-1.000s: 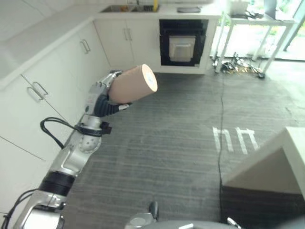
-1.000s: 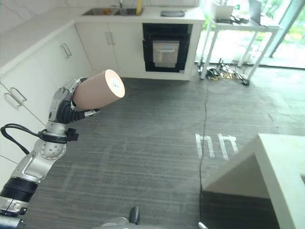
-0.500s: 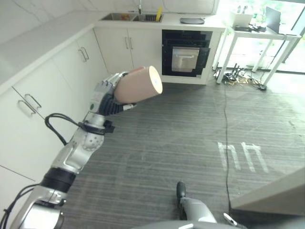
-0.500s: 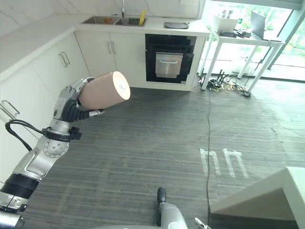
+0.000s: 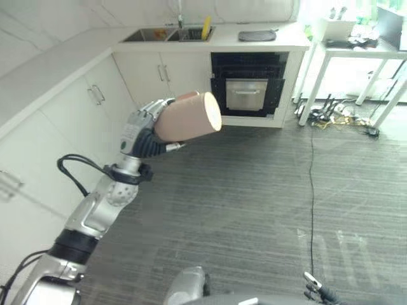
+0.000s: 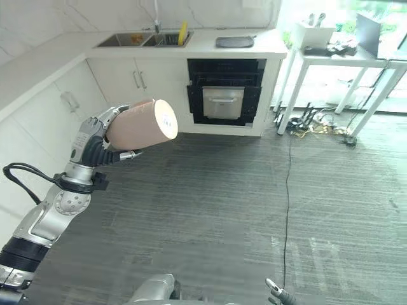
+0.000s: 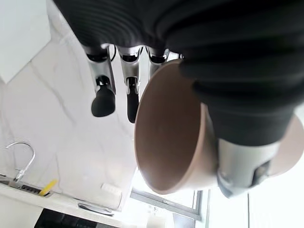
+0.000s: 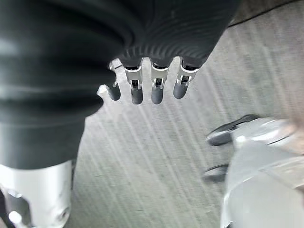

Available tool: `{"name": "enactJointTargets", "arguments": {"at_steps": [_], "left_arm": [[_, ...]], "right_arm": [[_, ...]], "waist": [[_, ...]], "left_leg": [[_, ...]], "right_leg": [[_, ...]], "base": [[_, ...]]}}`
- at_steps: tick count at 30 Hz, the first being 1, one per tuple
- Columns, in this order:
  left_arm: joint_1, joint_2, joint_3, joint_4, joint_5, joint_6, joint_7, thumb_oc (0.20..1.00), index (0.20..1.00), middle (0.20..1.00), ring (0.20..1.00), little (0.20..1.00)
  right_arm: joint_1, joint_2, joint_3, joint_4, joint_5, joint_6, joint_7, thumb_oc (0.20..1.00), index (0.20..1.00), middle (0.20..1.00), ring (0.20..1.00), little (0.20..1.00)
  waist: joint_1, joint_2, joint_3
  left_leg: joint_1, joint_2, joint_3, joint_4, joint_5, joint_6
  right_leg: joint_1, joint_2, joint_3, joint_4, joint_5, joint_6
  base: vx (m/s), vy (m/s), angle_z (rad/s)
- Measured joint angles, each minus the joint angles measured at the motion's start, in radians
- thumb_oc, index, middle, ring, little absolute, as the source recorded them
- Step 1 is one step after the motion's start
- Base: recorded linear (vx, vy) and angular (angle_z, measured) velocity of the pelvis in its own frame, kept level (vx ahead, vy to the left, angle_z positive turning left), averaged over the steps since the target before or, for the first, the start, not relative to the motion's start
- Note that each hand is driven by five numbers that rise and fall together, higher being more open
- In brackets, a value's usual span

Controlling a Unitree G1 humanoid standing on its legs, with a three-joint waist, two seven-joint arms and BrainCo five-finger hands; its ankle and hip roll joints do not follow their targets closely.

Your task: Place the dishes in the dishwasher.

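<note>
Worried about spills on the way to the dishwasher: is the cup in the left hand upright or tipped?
Tipped. The cup lies about sideways in the left hand, one round end facing the oven. The wrist view shows its inside empty.

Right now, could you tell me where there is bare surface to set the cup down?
The left hand holds the cup. The long white counter on the robot's left, before the sink, looks bare. The stretch beyond the sink holds a dark flat item. The white side table is crowded.

One cup, two hands
</note>
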Motion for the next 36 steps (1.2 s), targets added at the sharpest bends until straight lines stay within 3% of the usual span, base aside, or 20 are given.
{"name": "enactJointTargets", "arguments": {"at_steps": [2, 3, 5, 6, 8, 9, 10, 12, 14, 17, 21, 23, 24, 25, 26, 28, 29, 32, 34, 36], "left_arm": [[0.041, -0.007, 0.013, 0.032, 0.0, -0.003, 0.0, 0.2, 0.2, 0.2, 0.2, 0.2], [0.058, -0.009, 0.017, 0.036, 0.0, -0.003, -0.003, 0.2, 0.2, 0.2, 0.2, 0.2], [0.088, -0.032, 0.045, 0.052, 0.001, -0.023, -0.004, 0.2, 0.2, 0.2, 0.2, 0.2], [0.088, -0.036, 0.047, 0.051, 0.0, -0.023, -0.003, 0.2, 0.2, 0.2, 0.2, 0.2], [0.089, -0.037, 0.047, 0.038, 0.001, -0.039, -0.003, 0.2, 0.2, 0.2, 0.2, 0.2], [0.095, -0.03, 0.056, 0.004, 0.001, -0.042, -0.008, 0.2, 0.2, 0.2, 0.2, 0.2], [0.106, -0.028, 0.062, 0.001, 0.0, -0.04, -0.011, 0.2, 0.2, 0.2, 0.2, 0.2], [0.124, -0.026, 0.079, 0.002, 0.001, -0.04, -0.038, 0.2, 0.2, 0.2, 0.2, 0.2], [0.068, -0.034, 0.078, 0.006, 0.001, -0.045, -0.047, 0.2, 0.2, 0.2, 0.2, 0.2], [0.006, -0.031, 0.074, 0.004, 0.001, -0.048, -0.049, 0.2, 0.2, 0.2, 0.2, 0.2], [-0.048, -0.027, 0.029, 0.005, 0.0, -0.023, -0.05, 0.2, 0.2, 0.2, 0.2, 0.2], [-0.04, -0.03, 0.027, 0.004, 0.0, -0.013, -0.055, 0.2, 0.2, 0.2, 0.2, 0.2], [-0.035, -0.035, 0.018, 0.004, 0.0, -0.009, -0.058, 0.2, 0.2, 0.2, 0.2, 0.2], [-0.035, -0.034, 0.019, 0.005, 0.0, -0.009, -0.058, 0.2, 0.2, 0.2, 0.2, 0.2], [-0.033, -0.044, 0.015, 0.005, 0.0, -0.007, -0.057, 0.2, 0.2, 0.2, 0.2, 0.2], [-0.039, -0.034, -0.004, 0.009, 0.001, -0.006, -0.055, 0.2, 0.2, 0.2, 0.2, 0.2], [-0.03, -0.034, -0.004, 0.011, 0.001, -0.002, -0.054, 0.2, 0.2, 0.2, 0.2, 0.2], [0.048, -0.032, 0.001, 0.011, 0.002, -0.002, -0.046, 0.2, 0.2, 0.2, 0.2, 0.2], [0.079, -0.037, 0.0, 0.011, 0.003, 0.001, -0.036, 0.2, 0.2, 0.2, 0.2, 0.2], [0.085, -0.045, -0.004, 0.009, 0.01, 0.02, -0.035, 0.2, 0.2, 0.2, 0.2, 0.2]], "right_arm": [[-0.033, -0.014, 0.001, 0.002, 0.0, 0.013, -0.002, 1.0, 1.0, 1.0, 1.0, 1.0], [-0.034, -0.014, 0.004, 0.002, 0.001, 0.018, -0.001, 1.0, 1.0, 1.0, 1.0, 1.0], [-0.026, -0.014, 0.021, 0.012, 0.001, 0.017, 0.0, 1.0, 1.0, 1.0, 1.0, 1.0], [-0.024, -0.014, 0.03, 0.012, 0.0, 0.016, 0.0, 1.0, 1.0, 1.0, 1.0, 1.0], [-0.004, -0.012, 0.034, 0.037, 0.0, 0.016, -0.001, 1.0, 1.0, 1.0, 1.0, 1.0], [0.018, -0.012, 0.028, 0.055, 0.0, 0.017, -0.005, 1.0, 1.0, 1.0, 1.0, 1.0], [0.017, -0.007, 0.027, 0.056, 0.0, 0.016, -0.002, 1.0, 1.0, 1.0, 1.0, 1.0], [0.015, -0.018, 0.0, 0.046, 0.0, 0.008, -0.002, 1.0, 1.0, 1.0, 1.0, 1.0], [0.017, -0.014, -0.004, 0.032, -0.001, 0.001, -0.004, 1.0, 1.0, 1.0, 1.0, 1.0], [0.035, 0.036, 0.0, 0.016, -0.002, -0.002, -0.015, 1.0, 1.0, 1.0, 1.0, 1.0], [0.039, 0.072, -0.001, -0.024, -0.002, -0.011, -0.025, 1.0, 1.0, 1.0, 1.0, 1.0], [0.028, 0.07, -0.001, -0.042, -0.005, -0.025, -0.027, 1.0, 1.0, 1.0, 1.0, 1.0], [0.03, 0.061, 0.0, -0.063, -0.011, -0.032, -0.038, 1.0, 1.0, 1.0, 1.0, 1.0], [0.035, 0.061, 0.001, -0.07, -0.013, -0.031, -0.039, 1.0, 1.0, 1.0, 1.0, 1.0], [0.058, 0.053, 0.001, -0.092, -0.013, -0.027, -0.039, 1.0, 1.0, 1.0, 1.0, 1.0], [0.075, 0.042, 0.013, -0.091, -0.01, -0.024, -0.038, 1.0, 1.0, 1.0, 1.0, 1.0], [0.08, 0.043, 0.016, -0.063, -0.01, -0.021, -0.036, 1.0, 1.0, 1.0, 1.0, 1.0], [0.085, 0.039, -0.016, -0.038, -0.021, -0.002, -0.033, 1.0, 1.0, 1.0, 1.0, 1.0], [0.081, 0.039, -0.035, -0.036, -0.021, -0.003, -0.031, 1.0, 1.0, 1.0, 1.0, 1.0], [0.059, 0.023, -0.035, -0.027, -0.021, -0.003, -0.035, 1.0, 1.0, 1.0, 1.0, 1.0]], "waist": [[0.045, 0.037, 0.011], [0.051, 0.033, 0.013], [0.052, 0.02, 0.016], [0.053, 0.018, 0.016], [0.051, 0.022, 0.011], [0.073, 0.042, 0.015], [0.083, 0.029, 0.013], [0.086, 0.031, 0.01], [0.036, 0.028, 0.009], [0.032, 0.012, 0.006], [0.032, 0.007, 0.005], [0.033, 0.021, 0.007], [0.024, 0.065, 0.007], [0.014, 0.07, 0.006], [0.005, 0.073, 0.007], [-0.027, 0.047, 0.009], [-0.031, 0.021, 0.011], [-0.028, 0.02, 0.005], [-0.022, 0.04, -0.004], [-0.035, 0.085, -0.014]], "left_leg": [[-0.041, -0.006, -0.077, -0.189, 0.072, -0.004], [-0.051, -0.013, -0.066, -0.189, 0.081, -0.003], [-0.065, -0.015, 0.073, -0.184, 0.089, -0.006], [-0.064, -0.024, 0.088, -0.18, 0.102, 0.014], [-0.031, -0.056, 0.087, -0.181, 0.102, 0.077], [0.067, -0.061, 0.001, -0.18, 0.086, 0.225], [0.097, -0.066, 0.004, -0.18, 0.15, 0.267], [0.169, -0.078, -0.006, -0.181, 0.218, 0.23], [0.201, -0.094, -0.019, -0.18, 0.188, 0.199], [0.24, -0.102, -0.023, -0.18, 0.176, 0.18], [0.302, -0.102, -0.059, -0.179, 0.128, 0.196], [0.328, -0.093, -0.071, -0.179, 0.086, 0.188], [0.339, -0.056, -0.07, -0.179, 0.059, 0.203], [0.344, -0.046, -0.07, -0.179, 0.054, 0.197], [0.362, -0.033, -0.082, -0.18, 0.026, 0.171], [0.385, -0.029, -0.096, -0.18, -0.002, 0.132], [0.412, -0.038, -0.094, -0.18, -0.022, 0.125], [0.484, -0.009, -0.104, -0.18, -0.091, 0.1], [0.511, 0.041, -0.114, -0.18, -0.129, 0.063], [0.553, 0.127, -0.08, -0.135, -0.104, -0.018]], "right_leg": [[0.056, 0.012, 0.09, -0.02, -0.005, -0.006], [0.079, 0.003, 0.089, -0.025, -0.007, -0.002], [0.135, -0.021, 0.077, -0.03, -0.026, 0.028], [0.148, -0.024, 0.077, -0.024, -0.033, 0.04], [0.192, -0.016, 0.083, 0.023, -0.069, 0.099], [0.205, 0.01, 0.108, 0.172, -0.144, 0.198], [0.195, -0.011, 0.094, 0.226, -0.218, 0.193], [0.177, -0.085, 0.074, 0.186, -0.249, 0.181], [0.114, -0.126, 0.047, 0.158, -0.217, 0.18], [0.063, -0.124, 0.009, 0.333, -0.189, 0.213], [-0.069, -0.126, 0.007, 0.675, -0.121, 0.312], [-0.201, -0.149, -0.028, 0.881, -0.121, 0.271], [-0.339, -0.167, -0.051, 0.867, -0.162, 0.247], [-0.4, -0.178, -0.054, 0.847, -0.163, 0.248], [-0.454, -0.186, -0.06, 0.683, -0.157, 0.256], [-0.497, -0.229, -0.094, 0.241, -0.03, 0.241], [-0.514, -0.254, -0.12, 0.119, 0.032, 0.237], [-0.488, -0.26, -0.139, 0.116, 0.118, 0.227], [-0.445, -0.222, -0.141, 0.12, 0.163, 0.218], [-0.338, -0.123, -0.145, 0.069, 0.229, 0.101]], "base": [[0.64, 0.178, -0.93], [0.39, 0.133, -0.94], [0.24, 0.112, -0.35], [0.46, 0.233, -0.12], [0.41, 0.209, -0.19], [0.29, 0.151, -0.7], [0.3, 0.159, -0.92], [0.28, 0.177, -0.86], [0.36, 0.262, 0.02], [0.2, 0.13, 0.17], [0.18, 0.085, 0.09], [0.18, 0.047, -0.16], [0.29, -0.05, -0.07], [0.31, -0.116, -0.08], [0.39, -0.201, -0.02], [0.32, -0.2, 0.21], [0.34, -0.228, 0.26], [0.32, -0.269, 0.04], [0.24, -0.222, 0.29], [0.43, -0.436, 0.47]]}}
